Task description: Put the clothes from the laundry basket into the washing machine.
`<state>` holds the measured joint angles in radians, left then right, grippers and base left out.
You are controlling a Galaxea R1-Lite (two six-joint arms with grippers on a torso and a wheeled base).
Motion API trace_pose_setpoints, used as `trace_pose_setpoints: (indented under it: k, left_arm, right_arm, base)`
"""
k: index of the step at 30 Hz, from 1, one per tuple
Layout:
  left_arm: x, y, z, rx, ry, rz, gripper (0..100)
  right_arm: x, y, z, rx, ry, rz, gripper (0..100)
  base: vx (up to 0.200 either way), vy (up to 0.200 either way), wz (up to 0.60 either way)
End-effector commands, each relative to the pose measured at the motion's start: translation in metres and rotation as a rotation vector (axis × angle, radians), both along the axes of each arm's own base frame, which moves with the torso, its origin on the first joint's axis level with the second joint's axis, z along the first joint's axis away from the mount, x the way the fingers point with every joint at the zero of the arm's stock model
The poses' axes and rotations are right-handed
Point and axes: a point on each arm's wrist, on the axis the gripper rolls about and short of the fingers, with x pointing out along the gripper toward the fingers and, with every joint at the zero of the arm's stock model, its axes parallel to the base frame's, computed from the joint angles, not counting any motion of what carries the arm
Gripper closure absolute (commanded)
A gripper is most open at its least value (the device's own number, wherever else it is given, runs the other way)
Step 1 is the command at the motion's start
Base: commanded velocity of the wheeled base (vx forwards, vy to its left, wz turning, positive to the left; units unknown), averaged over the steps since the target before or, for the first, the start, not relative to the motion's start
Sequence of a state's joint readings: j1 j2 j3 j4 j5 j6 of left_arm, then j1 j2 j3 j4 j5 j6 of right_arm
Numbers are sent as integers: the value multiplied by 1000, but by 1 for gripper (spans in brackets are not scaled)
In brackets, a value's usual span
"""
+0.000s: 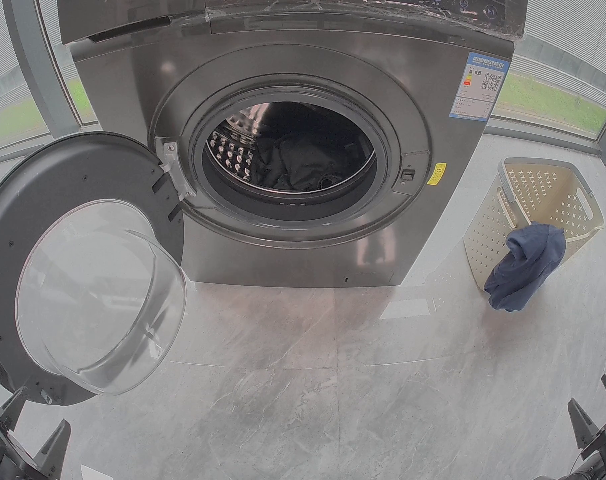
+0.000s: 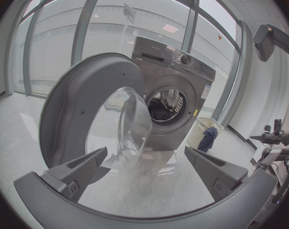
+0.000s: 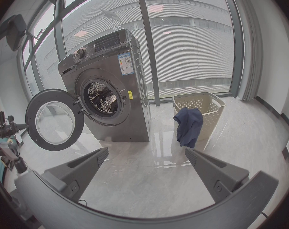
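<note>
Dark clothes (image 1: 303,165) lie in the washing machine (image 1: 316,61), one blue cloth (image 1: 526,265) is left hanging on the laundry basket (image 1: 539,163), and the left gripper (image 2: 145,150) and right gripper (image 3: 146,150) are wide open, empty.

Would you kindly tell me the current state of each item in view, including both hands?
washing machine door: swung wide open.
drum: holding dark clothes.
laundry basket: upright, with one garment hanging over its rim.
blue garment: draped over the basket's rim, hanging down outside.
left hand: open, empty.
right hand: open, empty.
</note>
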<state>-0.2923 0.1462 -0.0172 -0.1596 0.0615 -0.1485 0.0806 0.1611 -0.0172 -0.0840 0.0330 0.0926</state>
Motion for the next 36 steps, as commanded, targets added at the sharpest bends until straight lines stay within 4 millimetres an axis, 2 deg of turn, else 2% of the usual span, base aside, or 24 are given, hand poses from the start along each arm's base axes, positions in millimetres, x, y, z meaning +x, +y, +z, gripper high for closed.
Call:
trace_pose_setpoints:
  k: [1, 5, 11, 15, 16, 19, 36]
  left_arm:
    - [-4, 1, -9, -12, 1, 117, 0]
    - [-4, 0, -15, 78, 50, 197, 0]
    - [-9, -1, -17, 132, 12, 407, 0]
    - [-11, -3, -19, 141, -9, 297, 0]
    - [-12, -5, -23, 146, 15, 202, 0]
    - [-12, -5, -23, 153, 14, 223, 0]
    - [-12, -5, -23, 144, 14, 225, 0]
  right_arm:
    - [-14, 2, -11, -61, -100, -33, 0]
    - [-13, 0, -16, -98, -66, -135, 0]
    - [-13, 0, -16, -75, -63, -139, 0]
    - [-13, 0, -16, -76, -66, -131, 0]
    - [-13, 0, -16, -72, -66, -133, 0]
    - [-13, 0, -16, -70, -66, -133, 0]
    - [-13, 0, -16, -79, -63, -133, 0]
  base:
    - [0, 0, 0]
    - [0, 0, 0]
    - [0, 0, 0]
    - [0, 0, 0]
    - [0, 0, 0]
    - [0, 0, 0]
    - [0, -200, 0]
